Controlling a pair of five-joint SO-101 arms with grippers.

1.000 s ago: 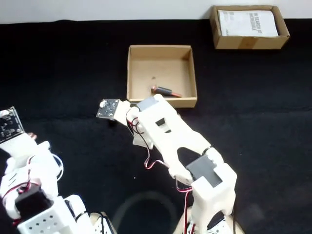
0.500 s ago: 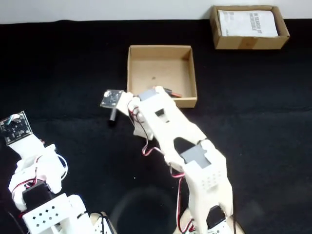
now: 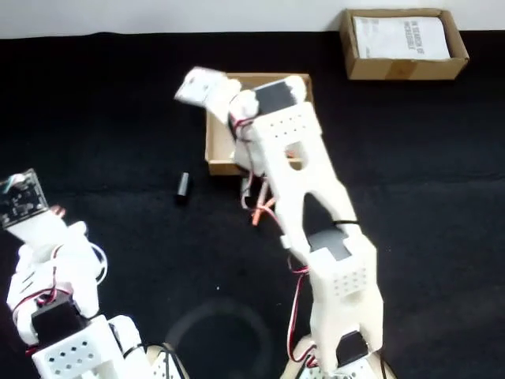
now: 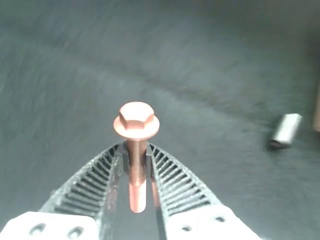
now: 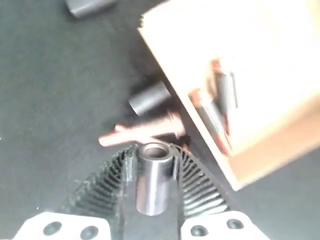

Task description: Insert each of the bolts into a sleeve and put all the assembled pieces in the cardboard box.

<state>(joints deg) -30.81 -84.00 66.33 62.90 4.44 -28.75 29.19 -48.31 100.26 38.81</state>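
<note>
The bolt (image 4: 136, 122) is pinched in the left gripper (image 4: 135, 147) at 8 o'clock. The sleeve (image 5: 152, 185) is clamped in the right gripper (image 5: 153, 152), which just swung up off the surface (image 3: 118, 95) to just in front of the cardboard box (image 3: 215, 158) at 12. Guess they mate next.

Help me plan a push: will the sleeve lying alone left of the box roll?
Likely rolls if pushed sideways: the sleeve is a smooth cylinder on its side. Looks metallic, so probably stiff. The cloth may slow it.
</note>
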